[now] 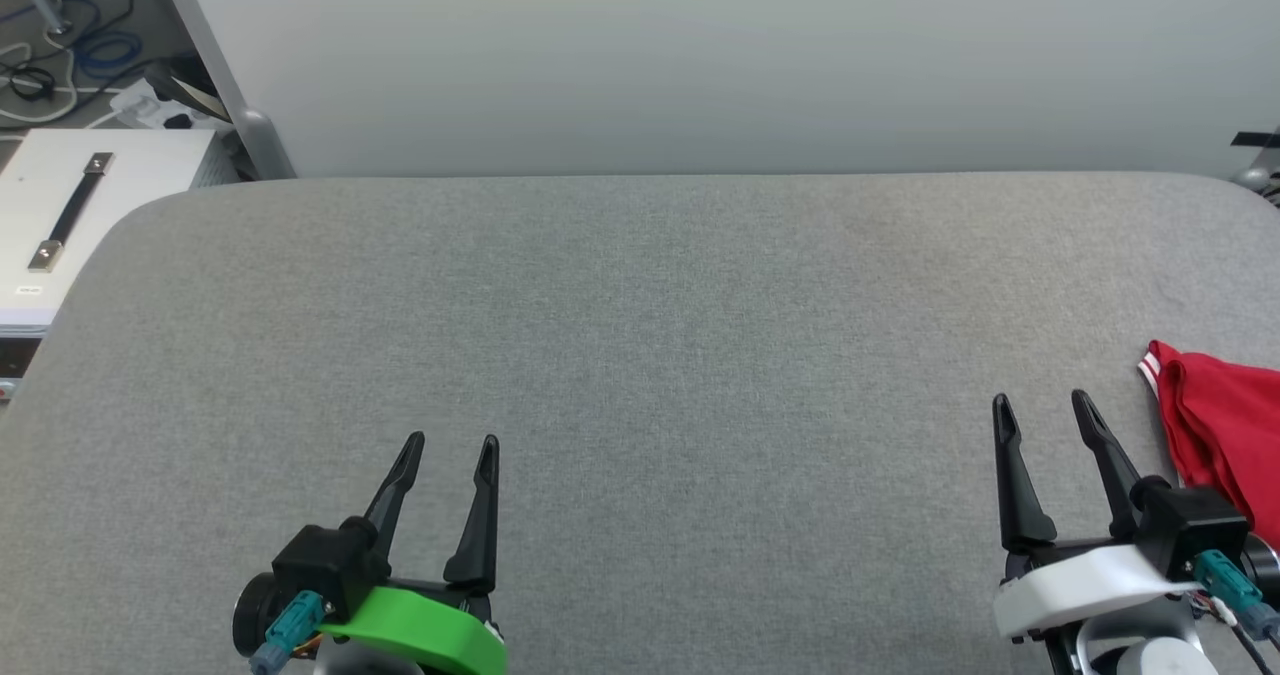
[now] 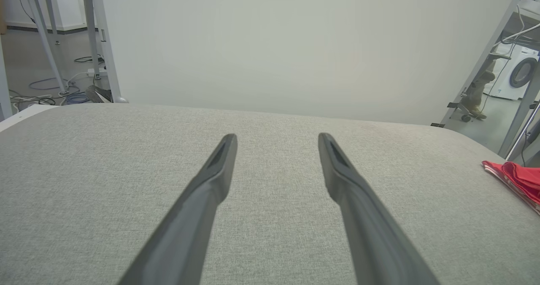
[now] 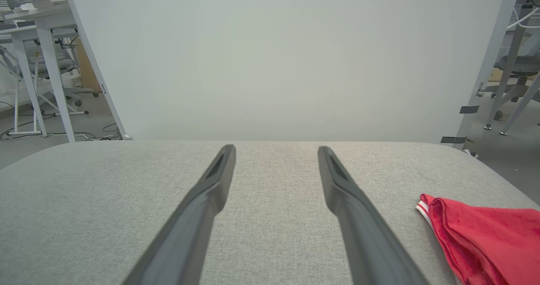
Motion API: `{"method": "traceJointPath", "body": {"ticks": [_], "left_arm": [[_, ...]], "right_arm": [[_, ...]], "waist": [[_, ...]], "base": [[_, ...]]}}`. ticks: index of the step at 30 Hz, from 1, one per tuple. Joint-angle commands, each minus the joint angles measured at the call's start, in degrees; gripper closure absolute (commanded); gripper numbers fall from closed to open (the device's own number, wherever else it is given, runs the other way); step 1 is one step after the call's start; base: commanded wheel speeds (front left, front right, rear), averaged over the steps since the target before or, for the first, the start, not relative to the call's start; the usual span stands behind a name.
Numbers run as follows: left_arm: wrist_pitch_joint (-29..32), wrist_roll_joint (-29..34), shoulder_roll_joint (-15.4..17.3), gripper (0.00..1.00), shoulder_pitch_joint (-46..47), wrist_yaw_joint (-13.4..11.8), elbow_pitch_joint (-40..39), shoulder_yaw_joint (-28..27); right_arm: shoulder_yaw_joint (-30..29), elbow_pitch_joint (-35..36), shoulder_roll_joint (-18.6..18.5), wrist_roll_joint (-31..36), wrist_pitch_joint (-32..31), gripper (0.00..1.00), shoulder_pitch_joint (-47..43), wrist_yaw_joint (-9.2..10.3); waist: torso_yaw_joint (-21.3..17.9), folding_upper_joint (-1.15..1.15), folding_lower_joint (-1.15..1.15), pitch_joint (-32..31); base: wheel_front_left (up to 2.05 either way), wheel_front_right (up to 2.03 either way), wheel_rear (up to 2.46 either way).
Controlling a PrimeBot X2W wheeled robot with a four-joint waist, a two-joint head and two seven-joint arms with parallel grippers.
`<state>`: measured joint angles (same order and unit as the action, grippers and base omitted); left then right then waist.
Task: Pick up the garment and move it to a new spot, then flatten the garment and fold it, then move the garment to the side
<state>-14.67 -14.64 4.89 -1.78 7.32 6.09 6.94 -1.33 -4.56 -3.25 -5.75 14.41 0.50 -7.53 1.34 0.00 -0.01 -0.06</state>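
Grey table [image 1: 640,355], garment [image 1: 1225,435] beside right gripper [image 1: 1043,403]

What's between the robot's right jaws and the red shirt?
Nothing. Only bare grey table lies between the right jaws and the garment; the head view and right wrist view both show it.

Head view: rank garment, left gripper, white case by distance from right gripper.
From the right gripper:
1. garment, just to its right.
2. left gripper, across the table, lower left.
3. white case, off the table, far upper left.
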Motion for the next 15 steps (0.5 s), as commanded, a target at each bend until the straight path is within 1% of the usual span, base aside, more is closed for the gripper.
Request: {"method": "traceJointPath", "body": {"ticks": [1, 5, 15], "left_arm": [[-0.3, 0.7, -0.2, 0.00, -1.0, 0.2, -0.5, 0.0], [-0.3, 0.8, 0.0, 0.00, -1.6, 0.2, -1.0, 0.1], [-0.3, 1.0, 0.2, 0.00, -1.2, 0.2, -1.2, 0.2]], "right_arm": [[-0.3, -0.1, 0.3, -0.3, 0.5, 0.00, -0.8, 0.04], [0.3, 0.3, 0.3, -2.0, 0.6, 0.00, -1.7, 0.04], [0.2, 1.7, 0.4, -2.3, 0.6, 0.00, -1.3, 0.04]], "waist": [[0.7, 0.00, 0.01, -0.9], [0.7, 0.00, 0.01, -1.2], [0.7, 0.00, 0.01, -0.8]], "base": [[0.00, 0.00, 0.00], [0.00, 0.00, 0.00], [0.00, 0.00, 0.00]]}}
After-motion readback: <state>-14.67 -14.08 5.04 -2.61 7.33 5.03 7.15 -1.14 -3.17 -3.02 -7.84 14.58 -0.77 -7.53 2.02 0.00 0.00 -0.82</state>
